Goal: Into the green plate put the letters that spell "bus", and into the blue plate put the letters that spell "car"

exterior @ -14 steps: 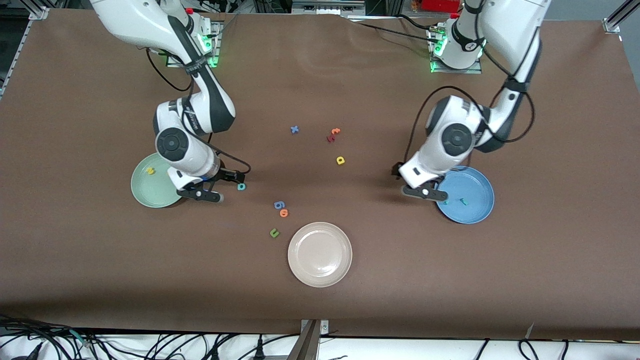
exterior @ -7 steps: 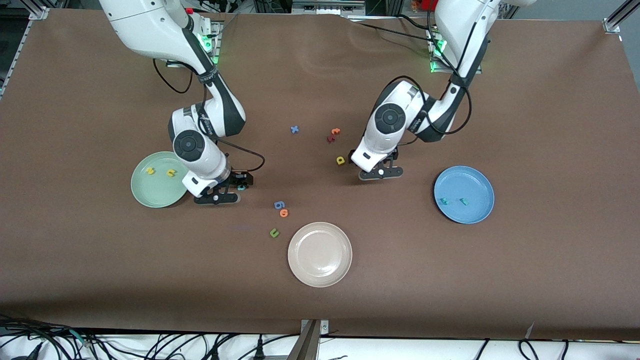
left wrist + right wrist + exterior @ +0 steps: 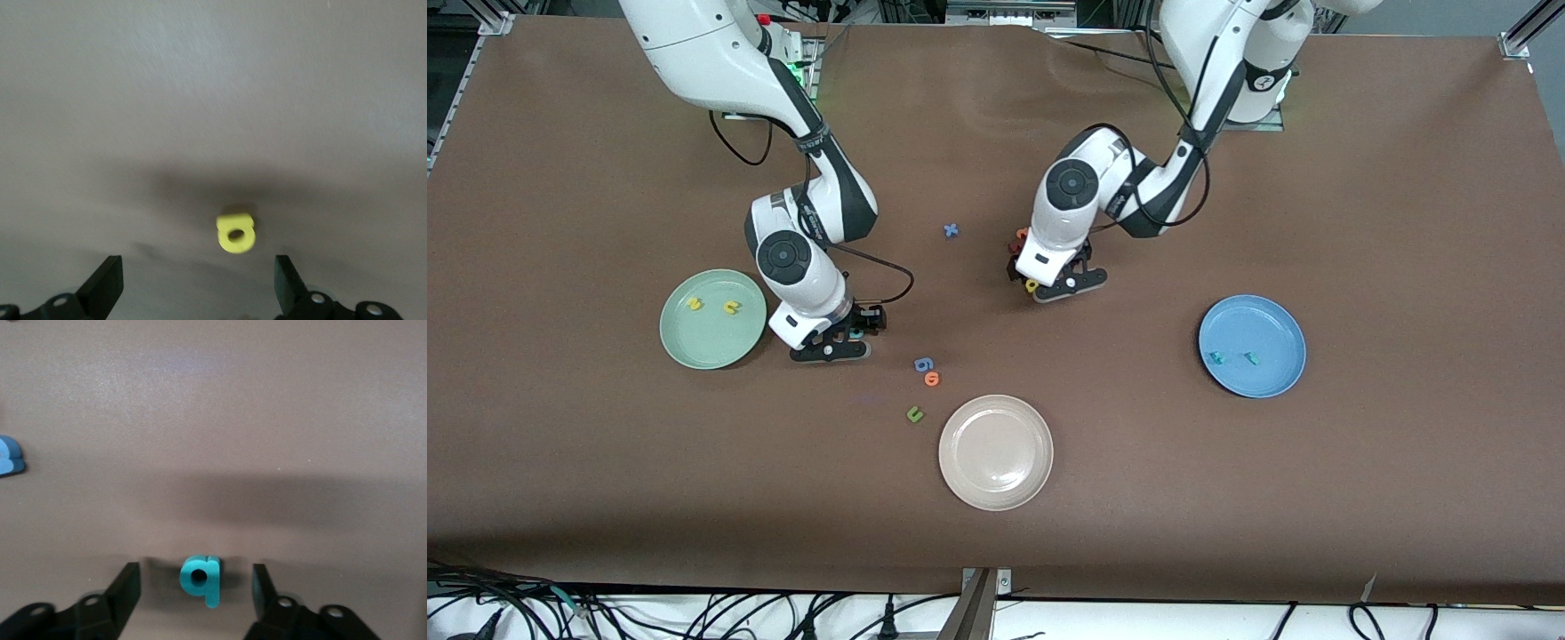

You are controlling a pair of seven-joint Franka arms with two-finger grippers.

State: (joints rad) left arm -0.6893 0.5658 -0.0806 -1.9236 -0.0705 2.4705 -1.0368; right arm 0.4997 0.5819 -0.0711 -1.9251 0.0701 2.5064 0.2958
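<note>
Teal "b" (image 3: 201, 579) betw. right claw (image 3: 197, 595) fingers, half-open, ungripped: needed centring. Left claw (image 3: 197, 287) wide, empty, over yellow "a" (image 3: 236, 233).

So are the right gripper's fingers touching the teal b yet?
Apart. The right wrist view shows bare table between the teal b and each of the right gripper fingers.

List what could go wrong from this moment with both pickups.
1. The right gripper brackets the teal "b" with gaps on both sides; the tiny letter may tip or twist as the fingers pinch.
2. The left gripper is open over the yellow "a", which sits off-centre toward one finger and might get nudged aside.
3. The orange and dark red letters lie close by and could be knocked.
</note>
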